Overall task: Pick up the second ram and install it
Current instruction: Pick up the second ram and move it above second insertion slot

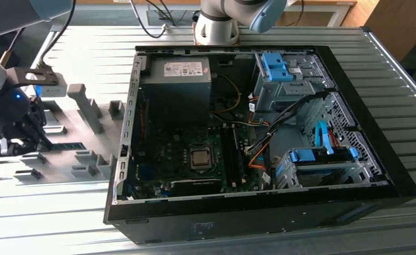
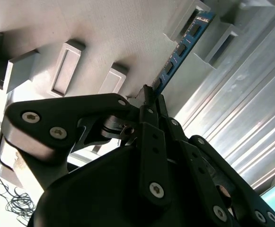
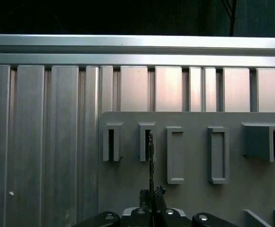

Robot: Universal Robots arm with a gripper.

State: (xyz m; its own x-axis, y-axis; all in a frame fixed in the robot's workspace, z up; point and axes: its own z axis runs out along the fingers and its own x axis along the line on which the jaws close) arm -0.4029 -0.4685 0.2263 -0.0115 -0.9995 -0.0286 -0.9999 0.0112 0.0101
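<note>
1 long, thin, flat blue-green circuit-board stick with a row of small dark chips, the second ram [image 2: 181, 47], runs straight out from the fingertips of the black 2-finger gripper [image 2: 149, 94]. Its long axis points away from the tool, and its far end sits among the raised slotted blocks of the flat gray plastic fixture plate [image 2: 104, 33]. The second wrist view shows the stick's broad face and its chips. In the first wrist view the second ram [image 3: 150, 161] appears edge-on as a thin dark line, standing on its long edge just beside 1 of the slotted blocks. In the exterior view the gripper [image 1: 44, 143] is over the plate at the exterior view's left. There the stick lies low, with its length running toward the open black computer case [image 1: 264, 223]. The case stands on the ribbed aluminium table [image 1: 52, 212], and its wide dark green motherboard [image 1: 172, 154] is well apart from the stick. The 2 fingers are drawn together, clamped on the stick's near end.
</note>
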